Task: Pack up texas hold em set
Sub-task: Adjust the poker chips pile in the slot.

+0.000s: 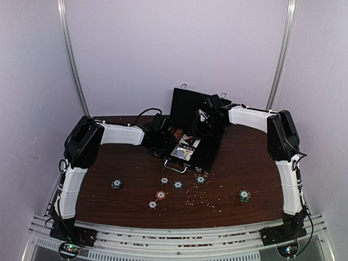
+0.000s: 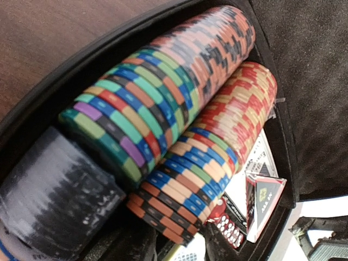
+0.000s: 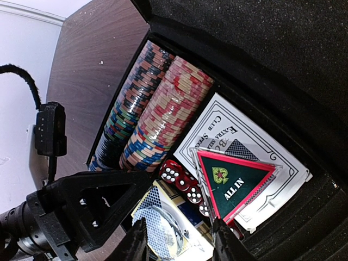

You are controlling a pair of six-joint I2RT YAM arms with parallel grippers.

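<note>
Right claw (image 3: 179,246) is down over the open case, fingers part open. A blue-backed deck (image 3: 157,220) w/ a shiny clear cover lies right under the gap. Left claw (image 1: 166,140) is at the case's left edge, by the chips. It's part open too.

Now big to small. Dark wood table (image 1: 244,157). Case (image 1: 187,106) sits centre-back on it: black, lid standing upright toward the wall, silver latches on the lid's top edge, silver handle on the near side, black lining inside. In its left part, two chip rows (image 2: 179,87) lie side by side on edge, striped green, blue, red, black, some purple. The inner row goes mostly red at its far end. Next to them is a white card box (image 3: 247,136), and lying over it a green triangular ALL IN marker (image 3: 234,182) w/ red border. Red dice (image 3: 182,182), white pips, are tucked btwn the two decks.

Out front, seven loose chips (image 1: 160,194) are scattered on the table, none touching, one well off to the right. Tiny pale specks (image 1: 209,202) lie among them.
</note>
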